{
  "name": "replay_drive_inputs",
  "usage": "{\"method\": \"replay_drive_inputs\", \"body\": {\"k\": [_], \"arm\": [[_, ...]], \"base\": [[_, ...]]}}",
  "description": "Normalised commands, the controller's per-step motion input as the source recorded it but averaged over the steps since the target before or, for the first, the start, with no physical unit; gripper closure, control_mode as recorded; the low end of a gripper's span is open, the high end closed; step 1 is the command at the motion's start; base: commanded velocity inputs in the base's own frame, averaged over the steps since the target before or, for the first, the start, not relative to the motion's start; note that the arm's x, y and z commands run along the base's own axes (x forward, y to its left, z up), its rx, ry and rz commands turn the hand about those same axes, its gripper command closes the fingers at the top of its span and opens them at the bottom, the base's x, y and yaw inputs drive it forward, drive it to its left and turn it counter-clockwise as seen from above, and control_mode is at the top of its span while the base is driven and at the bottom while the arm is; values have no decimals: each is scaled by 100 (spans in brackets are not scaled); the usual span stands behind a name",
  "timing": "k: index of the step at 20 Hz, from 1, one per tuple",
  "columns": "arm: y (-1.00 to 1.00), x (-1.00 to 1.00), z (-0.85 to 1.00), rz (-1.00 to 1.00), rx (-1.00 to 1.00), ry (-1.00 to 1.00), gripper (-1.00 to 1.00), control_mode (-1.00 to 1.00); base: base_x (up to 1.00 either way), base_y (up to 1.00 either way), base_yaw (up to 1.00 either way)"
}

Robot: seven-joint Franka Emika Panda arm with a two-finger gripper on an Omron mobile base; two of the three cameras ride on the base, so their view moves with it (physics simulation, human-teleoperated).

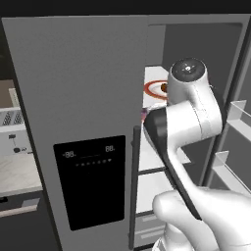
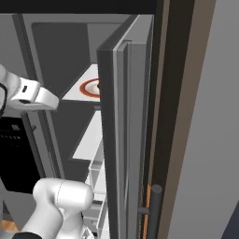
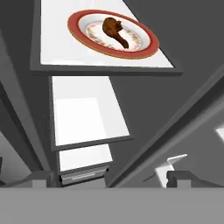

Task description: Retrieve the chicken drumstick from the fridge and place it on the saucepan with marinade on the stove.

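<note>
Starting at the left of the left base view, we see the fridge point(image 1: 78, 98) with its left door closed, the black dispenser panel point(image 1: 90, 181) set low in that door and a dark bar handle point(image 1: 133, 186) along the door's right edge. To the right of that edge the right compartment stands open, and our white arm point(image 1: 188, 122) reaches up into it, hiding most of the shelves. Just past the arm's upper joint, a sliver of the red-rimmed plate point(image 1: 154, 88) shows on the upper shelf point(image 1: 152, 78).

In the hand view, we look along the jaws at that same shelf. The plate point(image 3: 113, 35) sits toward the shelf's front right corner, and the chicken drumstick point(image 3: 114, 30) lies in the plate's middle, thick end to the upper left, bone end pointing down and right. We judge it was laid on a plate so it stays put and keeps the shelf clean; it also leaves the meat raised and free on all sides for a pinch. The gripper point(image 3: 107, 177) has its jaws spread wide and empty, well apart from the drumstick, with lower white shelves point(image 3: 87, 113) between.

Further right, in the right base view, the open right door point(image 2: 123, 140) stands edge-on, swung out to leave the arm room.

We judge the fetch is at its approach: the reach to the drumstick is not yet made.
</note>
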Motion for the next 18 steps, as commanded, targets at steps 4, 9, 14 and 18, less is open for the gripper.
{"method": "replay_drive_inputs", "body": {"k": [4, 9, 14, 18], "arm": [[-58, 0, 35, 5, 13, -2, -100, -100], [-28, 0, 12, 9, 5, -9, -100, -100], [-31, 6, 0, 12, 0, -18, -100, -100], [-34, 13, 0, 17, 0, -30, -100, -100]], "base": [[0, 0, 0], [0, 0, 0], [0, 0, 0], [0, 0, 0]]}}
